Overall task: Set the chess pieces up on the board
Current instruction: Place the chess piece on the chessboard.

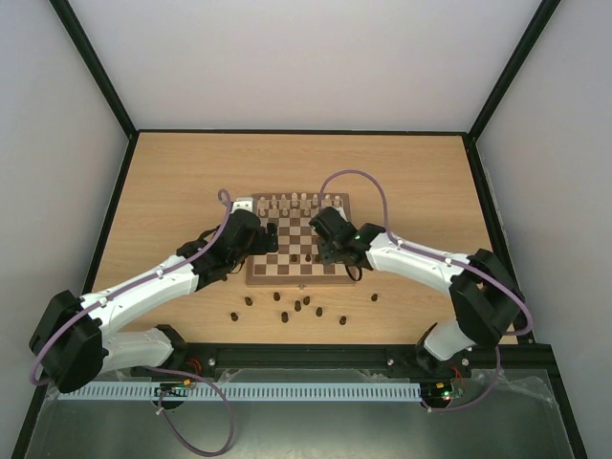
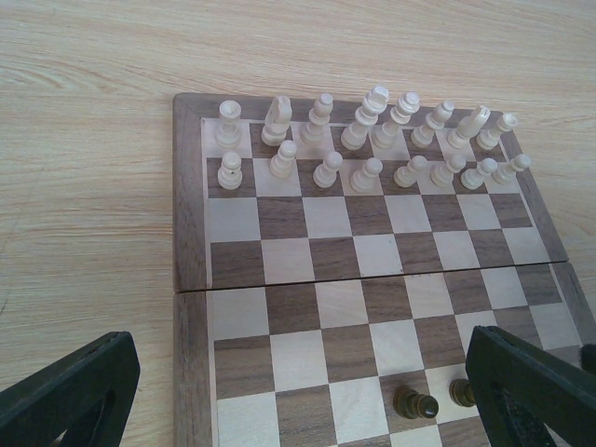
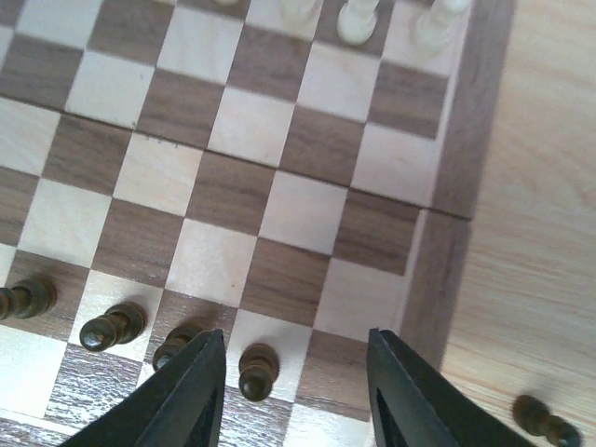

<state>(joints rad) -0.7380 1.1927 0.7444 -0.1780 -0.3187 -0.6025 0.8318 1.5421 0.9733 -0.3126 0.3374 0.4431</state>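
Observation:
The board lies mid-table with cream pieces on its far two rows. In the right wrist view, several dark chess pieces stand in a row near the board's near edge. One dark pawn stands free on a cream square between the fingers of my right gripper, nearer the left finger and touched by neither. That gripper is open over the board's near right corner. My left gripper is wide open and empty over the board's left half. Two dark pawns show by its right finger.
Several dark pieces lie scattered on the table between the board and the arm bases, and one lies just off the board's right border. Cream pieces fill the far rows. Walls surround the table.

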